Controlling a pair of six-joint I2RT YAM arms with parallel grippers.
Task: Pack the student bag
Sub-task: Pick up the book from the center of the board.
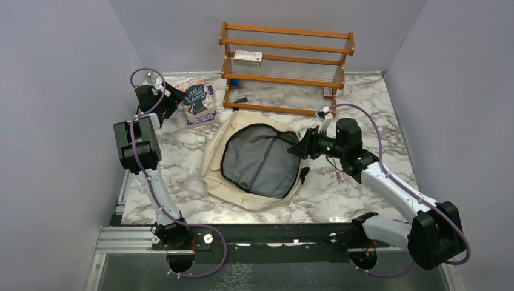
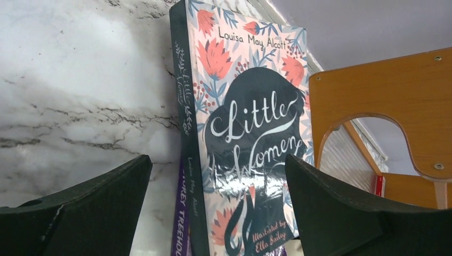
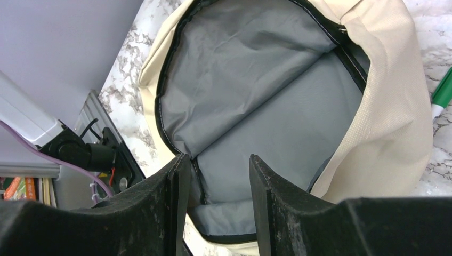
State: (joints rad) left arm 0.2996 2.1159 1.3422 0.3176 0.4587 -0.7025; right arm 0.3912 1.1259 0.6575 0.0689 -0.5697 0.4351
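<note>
1. Left gripper (image 2: 217, 160): matte black wedge-shaped fingers, spread wide, gripping nothing. Lined up on a book (image 2: 250, 133) with a glossy floral cover, no contact visible.
2. Under that book, the purple spine of a second book (image 2: 178, 224). Both flat on the white-grey marbled table (image 2: 80, 80), just beside an orange-brown wooden rack (image 2: 384, 90) with a rounded cut-out in its end panel.
3. Right gripper (image 3: 219, 157): same black fingers but scuffed, roughly half apart, sat right at the bag's (image 3: 373, 106) right rim. Black zipper edge running down between them. Not pinching it, just hovering.
4. Bag itself: soft cream woven canvas, smooth wrinkly grey lining, mouth gaping in an oval. Lying mid-table between the arms, in front of the rack, well apart from the left gripper.
</note>
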